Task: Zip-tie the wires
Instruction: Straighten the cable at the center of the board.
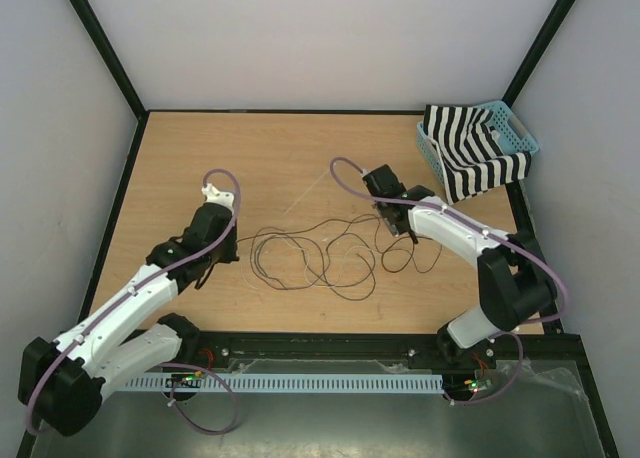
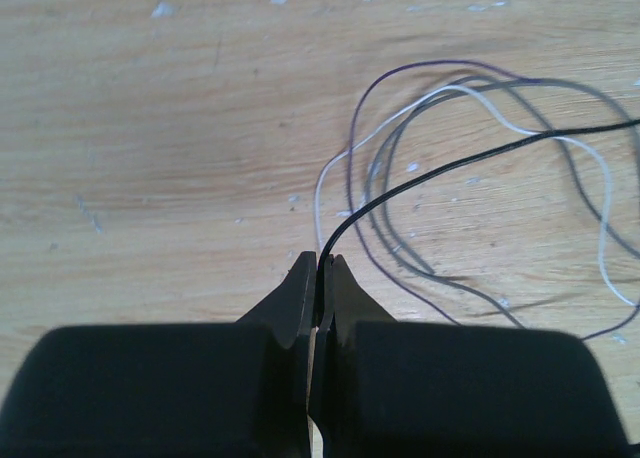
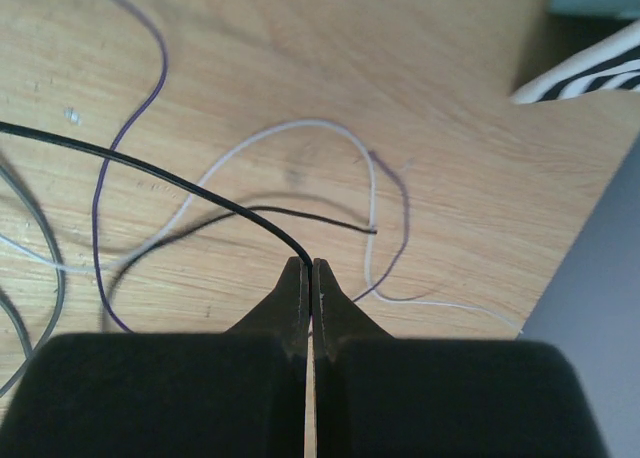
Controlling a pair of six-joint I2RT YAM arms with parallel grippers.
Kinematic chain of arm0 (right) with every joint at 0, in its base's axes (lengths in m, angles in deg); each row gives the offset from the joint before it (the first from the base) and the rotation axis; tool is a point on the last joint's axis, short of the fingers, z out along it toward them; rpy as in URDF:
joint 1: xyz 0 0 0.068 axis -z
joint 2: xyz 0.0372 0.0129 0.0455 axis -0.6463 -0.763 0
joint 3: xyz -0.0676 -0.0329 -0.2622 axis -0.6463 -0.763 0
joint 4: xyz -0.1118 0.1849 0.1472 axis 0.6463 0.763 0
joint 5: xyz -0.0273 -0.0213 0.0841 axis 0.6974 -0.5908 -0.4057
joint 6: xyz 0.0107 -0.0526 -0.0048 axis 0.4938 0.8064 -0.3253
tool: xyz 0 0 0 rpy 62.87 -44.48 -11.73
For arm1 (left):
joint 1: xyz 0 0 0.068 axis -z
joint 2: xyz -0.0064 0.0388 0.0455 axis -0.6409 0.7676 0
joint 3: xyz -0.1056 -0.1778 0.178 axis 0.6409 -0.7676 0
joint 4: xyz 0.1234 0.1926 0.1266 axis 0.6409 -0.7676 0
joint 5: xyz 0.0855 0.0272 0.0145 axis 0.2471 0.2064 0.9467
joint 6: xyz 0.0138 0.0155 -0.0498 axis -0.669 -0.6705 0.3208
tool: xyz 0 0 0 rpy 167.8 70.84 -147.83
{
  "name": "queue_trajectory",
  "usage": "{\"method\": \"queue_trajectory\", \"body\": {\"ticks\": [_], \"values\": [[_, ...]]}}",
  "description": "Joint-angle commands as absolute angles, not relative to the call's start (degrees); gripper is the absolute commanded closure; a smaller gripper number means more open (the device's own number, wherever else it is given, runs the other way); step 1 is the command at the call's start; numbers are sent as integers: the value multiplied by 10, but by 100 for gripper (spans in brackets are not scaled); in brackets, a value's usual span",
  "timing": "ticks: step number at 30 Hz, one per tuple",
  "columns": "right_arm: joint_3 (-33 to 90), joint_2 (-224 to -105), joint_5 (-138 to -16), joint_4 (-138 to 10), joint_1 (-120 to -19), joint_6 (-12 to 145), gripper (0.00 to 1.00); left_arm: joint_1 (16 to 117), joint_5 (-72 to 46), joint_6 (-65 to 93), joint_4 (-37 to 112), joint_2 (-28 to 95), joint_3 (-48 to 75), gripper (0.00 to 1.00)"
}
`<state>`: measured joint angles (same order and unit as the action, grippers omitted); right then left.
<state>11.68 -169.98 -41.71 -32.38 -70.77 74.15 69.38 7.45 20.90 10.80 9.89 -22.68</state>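
- Step in hand: gathering. The left gripper (image 2: pixel 320 278) is clamped on one end of a black wire (image 2: pixel 450 168), and the right gripper (image 3: pixel 310 276) is pinched shut on the same black strand's other end, by my reading.
- The wires (image 1: pixel 310 258) lie in loose loops on the table (image 1: pixel 200 158) between the two arms, not yet bundled.
- The zip tie (image 1: pixel 300 199) lies apart, just beyond the loops, untouched.
- Next, I judge, the strands must be drawn together before the tie is picked up.
- Hard to make out: the tie is faint from above and absent from both wrist views; the striped cloth (image 1: pixel 470 153) hides what is inside the blue basket (image 1: pixel 520 128).
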Motion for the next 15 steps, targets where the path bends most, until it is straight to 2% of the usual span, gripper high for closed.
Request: {"method": "queue_trajectory", "body": {"ticks": [1, 12, 15], "values": [[94, -1728, -449, -317, -722, 722, 100, 680, 110, 256, 102, 88, -256, 100], [80, -1791, -492, -331, -739, 709, 100, 655, 141, 300, 106, 118, -282, 100], [82, -1795, -498, -334, -738, 706, 93, 653, 146, 302, 107, 130, -284, 100]]}}
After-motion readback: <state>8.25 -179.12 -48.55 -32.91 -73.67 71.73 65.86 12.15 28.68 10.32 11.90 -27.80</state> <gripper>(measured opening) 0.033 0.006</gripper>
